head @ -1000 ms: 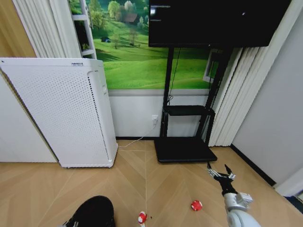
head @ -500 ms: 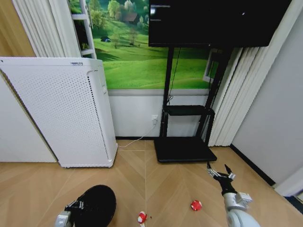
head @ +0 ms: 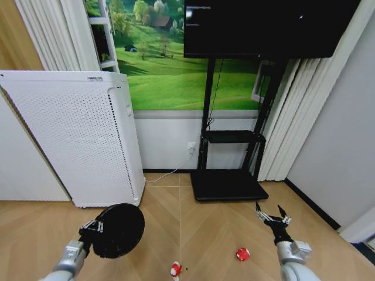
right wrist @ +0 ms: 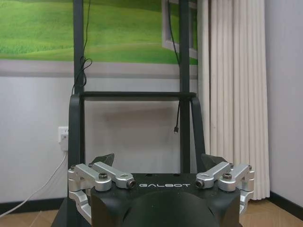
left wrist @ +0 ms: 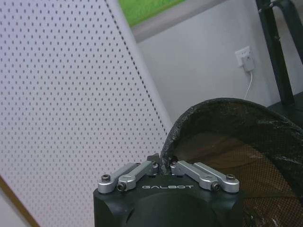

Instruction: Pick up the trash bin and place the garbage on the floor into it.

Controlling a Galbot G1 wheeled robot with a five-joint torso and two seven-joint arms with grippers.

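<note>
The black mesh trash bin (head: 122, 229) hangs tilted above the wooden floor at the lower left, held by its rim in my left gripper (head: 95, 226). In the left wrist view that left gripper (left wrist: 165, 163) is shut on the bin's rim (left wrist: 208, 105), and the bin's mouth faces toward me. Two pieces of garbage lie on the floor: a red-and-white scrap (head: 175, 269) by the bottom edge and a red scrap (head: 242, 254) to its right. My right gripper (head: 271, 216) stands open over the floor beyond the red scrap, with nothing between its fingers (right wrist: 105, 160).
A tall white perforated appliance (head: 82, 140) stands against the wall behind the bin. The black TV stand base (head: 228, 186) sits ahead of the right gripper, with white curtains (head: 293, 123) and a grey wall (head: 345, 158) on the right. Open wooden floor lies between the arms.
My left arm has lifted the trash bin up and forward from the bottom edge, and its mouth has tipped toward me. The right arm and the scraps have stayed put.
</note>
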